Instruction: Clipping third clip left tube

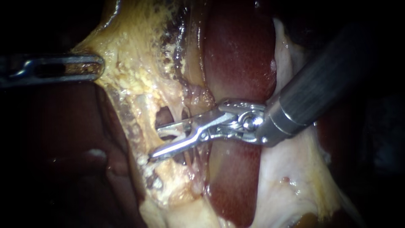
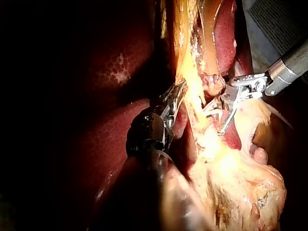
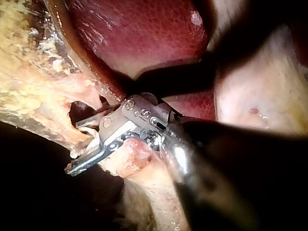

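My right instrument (image 1: 155,142) comes in from the upper right. Its jaws stand open astride a thin pale tube (image 1: 180,113) that crosses a window in the yellow tissue (image 1: 139,84). A small white clip (image 1: 174,135) shows on the tube between the jaws. The right wrist view shows the same: open jaws (image 3: 73,147) with the tube and the white clip (image 3: 95,138) between them. My left instrument (image 1: 95,67) is shut on the edge of the yellow tissue and holds it to the left. In the left wrist view its jaws (image 2: 179,89) grip that tissue. I cannot tell which tube is the left one.
The dark red liver (image 1: 238,55) lies behind and beneath the right instrument. Pale gallbladder tissue (image 1: 291,181) spreads under its shaft. More liver (image 1: 63,139) lies in shadow beneath the left instrument. The right instrument (image 2: 214,120) also shows in the left wrist view.
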Controlling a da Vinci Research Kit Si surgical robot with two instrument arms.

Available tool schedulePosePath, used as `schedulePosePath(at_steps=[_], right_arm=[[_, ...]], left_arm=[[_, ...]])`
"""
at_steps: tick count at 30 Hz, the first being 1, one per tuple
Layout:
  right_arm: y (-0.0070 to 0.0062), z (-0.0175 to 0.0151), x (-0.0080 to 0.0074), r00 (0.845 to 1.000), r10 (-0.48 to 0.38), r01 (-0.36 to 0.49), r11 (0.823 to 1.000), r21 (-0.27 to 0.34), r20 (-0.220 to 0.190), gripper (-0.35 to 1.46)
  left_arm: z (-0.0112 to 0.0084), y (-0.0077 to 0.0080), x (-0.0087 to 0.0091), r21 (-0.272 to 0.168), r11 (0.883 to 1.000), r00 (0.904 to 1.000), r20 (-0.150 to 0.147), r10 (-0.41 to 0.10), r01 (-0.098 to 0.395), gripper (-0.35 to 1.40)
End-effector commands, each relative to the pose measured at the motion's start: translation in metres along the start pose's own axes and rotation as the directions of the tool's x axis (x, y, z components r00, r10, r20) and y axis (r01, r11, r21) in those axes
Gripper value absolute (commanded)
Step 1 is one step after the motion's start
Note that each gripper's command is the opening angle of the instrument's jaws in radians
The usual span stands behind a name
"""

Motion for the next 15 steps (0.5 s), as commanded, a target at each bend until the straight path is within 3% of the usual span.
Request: schedulePosePath(at_steps=[1,15], right_arm=[[-0.0002,0.0002,0.0,1.0,0.005,-0.005,1.0,0.009,-0.002,0.56],[-0.0019,-0.0002,0.0004,1.0,0.029,-0.029,0.996,0.081,-0.007,0.55]], left_arm=[[0.0,0.0,0.0,0.001,1.0,1.0,0.0,0.0,0.0,-0.35],[-0.0002,0.0005,-0.0003,0.001,1.0,1.0,-0.001,0.0,0.0,-0.35]])
